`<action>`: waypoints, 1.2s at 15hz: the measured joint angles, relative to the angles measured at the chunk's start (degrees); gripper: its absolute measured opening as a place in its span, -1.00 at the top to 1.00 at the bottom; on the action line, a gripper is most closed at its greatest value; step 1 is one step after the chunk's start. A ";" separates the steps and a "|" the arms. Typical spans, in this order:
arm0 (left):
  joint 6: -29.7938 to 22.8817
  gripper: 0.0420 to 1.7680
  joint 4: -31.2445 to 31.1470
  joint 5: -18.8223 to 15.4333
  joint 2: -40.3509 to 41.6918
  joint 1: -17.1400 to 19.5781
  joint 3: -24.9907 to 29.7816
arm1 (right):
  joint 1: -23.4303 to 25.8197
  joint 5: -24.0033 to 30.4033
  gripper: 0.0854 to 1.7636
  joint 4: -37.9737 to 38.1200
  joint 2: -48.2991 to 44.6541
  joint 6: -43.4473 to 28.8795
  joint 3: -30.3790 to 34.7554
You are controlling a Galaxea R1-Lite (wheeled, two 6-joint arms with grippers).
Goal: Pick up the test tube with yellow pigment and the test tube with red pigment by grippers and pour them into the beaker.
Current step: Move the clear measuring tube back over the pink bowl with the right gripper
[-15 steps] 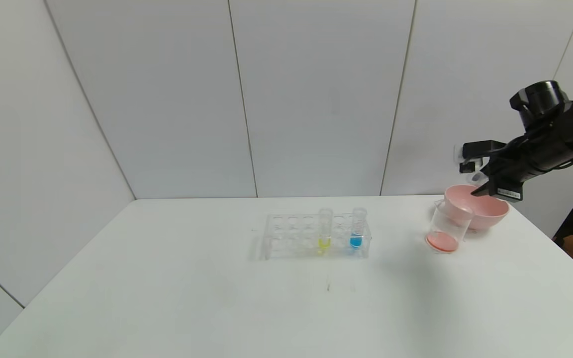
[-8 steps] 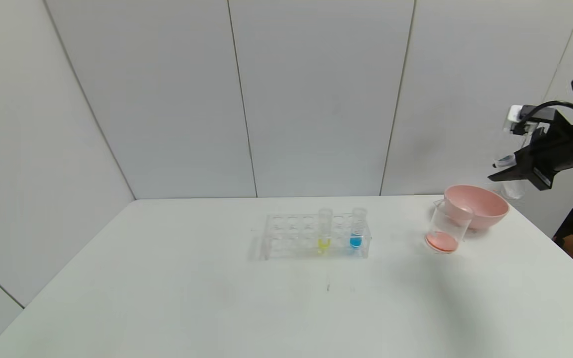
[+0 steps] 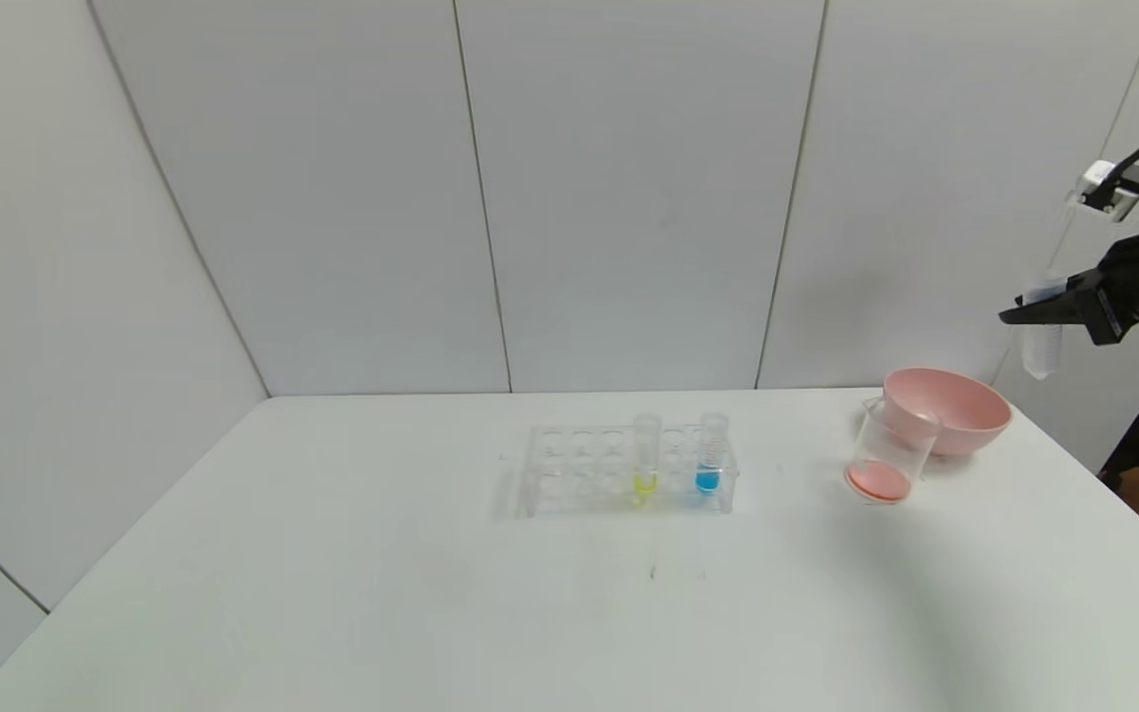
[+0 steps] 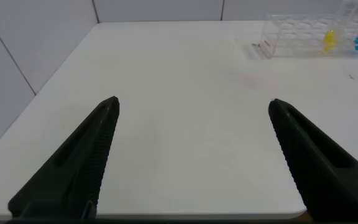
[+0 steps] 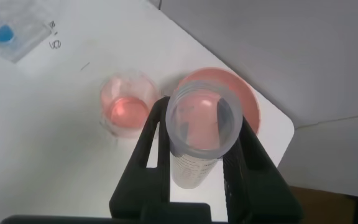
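Observation:
My right gripper (image 3: pixel 1024 315) hangs high above the table's far right corner, beyond the pink bowl, shut on the test tube with red pigment (image 3: pixel 1041 342), which stands upright and looks empty of liquid. In the right wrist view that tube (image 5: pixel 194 168) sits between the right gripper's (image 5: pixel 202 113) black fingers. The beaker (image 3: pixel 886 455) stands in front of the bowl with orange-red liquid at its bottom (image 5: pixel 126 111). The test tube with yellow pigment (image 3: pixel 646 461) stands in the clear rack (image 3: pixel 579 467). My left gripper (image 4: pixel 194 106) is open short of the table's near edge at the left.
A pink bowl (image 3: pixel 950 410) sits close to the beaker near the table's right edge. A blue-liquid tube (image 3: pixel 710 457) stands in the rack right of the yellow one. White walls close in the table's back and left side.
My right gripper has risen and moved right, away from above the bowl and beaker. The tube in it has swung from tilted to upright.

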State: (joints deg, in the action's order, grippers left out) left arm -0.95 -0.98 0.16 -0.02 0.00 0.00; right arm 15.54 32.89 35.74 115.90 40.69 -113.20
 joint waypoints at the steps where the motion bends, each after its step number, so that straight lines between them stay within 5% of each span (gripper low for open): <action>1: 0.00 -0.94 0.00 -0.02 0.00 0.00 0.00 | -0.09 -0.02 0.46 -2.62 0.28 -3.69 0.05; 6: 0.02 -0.94 0.00 0.00 0.00 0.00 0.00 | 0.50 -0.44 0.46 -17.63 3.10 -19.87 1.05; 14: 0.00 -0.94 -0.02 0.00 0.00 0.00 0.00 | 0.91 -8.75 0.46 -46.71 6.79 -29.83 15.02; 18: 0.00 -0.94 -0.02 -0.02 0.00 0.00 0.00 | 0.71 -9.44 0.46 -51.86 8.86 -31.01 20.50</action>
State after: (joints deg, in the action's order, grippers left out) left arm -0.95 -1.00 0.13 -0.02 0.00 0.00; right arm 16.25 23.45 -16.12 124.76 9.68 -92.70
